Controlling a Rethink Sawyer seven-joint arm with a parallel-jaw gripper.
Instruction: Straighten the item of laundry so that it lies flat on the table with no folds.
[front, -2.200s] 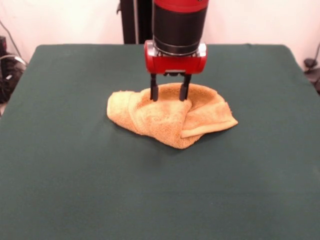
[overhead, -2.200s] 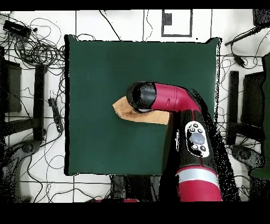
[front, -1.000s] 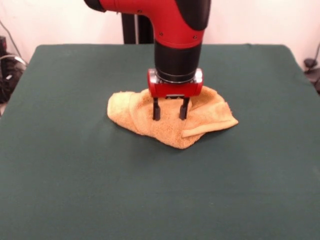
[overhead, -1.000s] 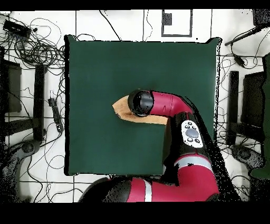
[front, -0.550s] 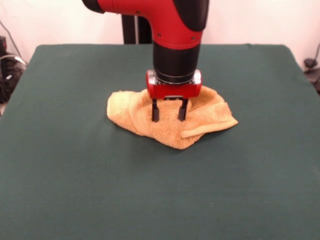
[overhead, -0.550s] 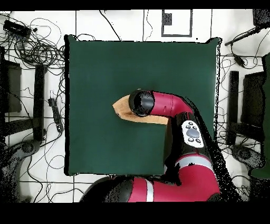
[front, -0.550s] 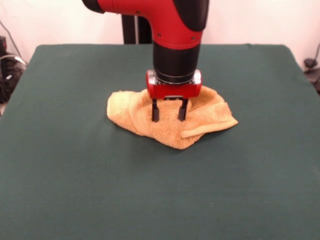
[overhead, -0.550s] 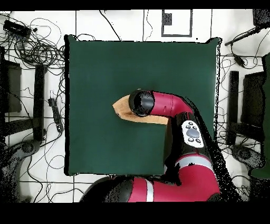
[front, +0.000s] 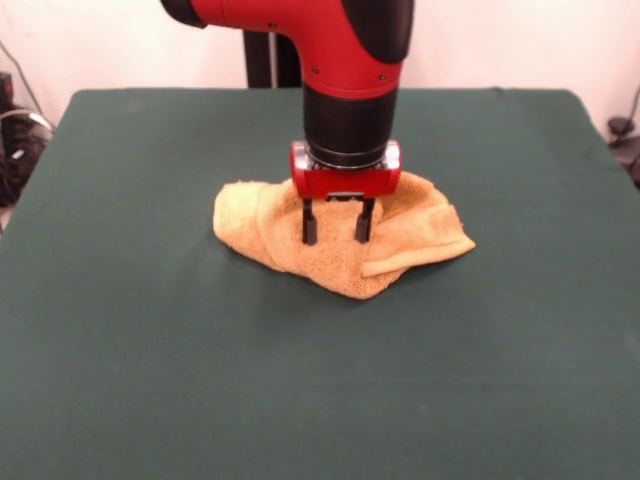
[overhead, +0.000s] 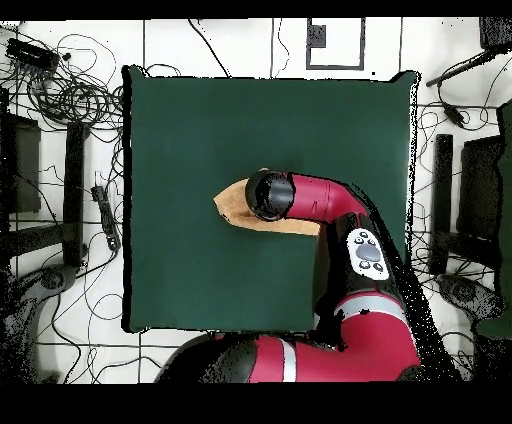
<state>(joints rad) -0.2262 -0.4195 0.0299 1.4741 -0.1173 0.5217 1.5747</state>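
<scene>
The towel (front: 335, 240) lies near the middle of the desk (front: 150, 350), bunched into a rumpled heap, not spread out. Its left part is rolled over on itself, and a hemmed flap is folded across the front right, ending in a point toward the right. In the overhead view the towel's left part and a strip along its front edge show beside the arm (overhead: 320, 200), which covers the rest.

The gripper (front: 333, 238) points straight down over the middle of the heap. Its two dark fingers (front: 309, 226) stand apart with nothing between them, and their tips sit at or just into the top of the cloth; whether they press it cannot be told from here.

The task looks far from done, since no part of the towel lies flat yet.

The main risk is where the gripper is placed. Over the middle of the pile, closing would likely pinch several layers at once, so a lift or pull would drag the whole bundle across the desk without opening any fold. A shallow grab could catch only the terry loops and slip off. Pressing too deep could jam the fingertips against the desk cloth and snag it along with the towel.
</scene>
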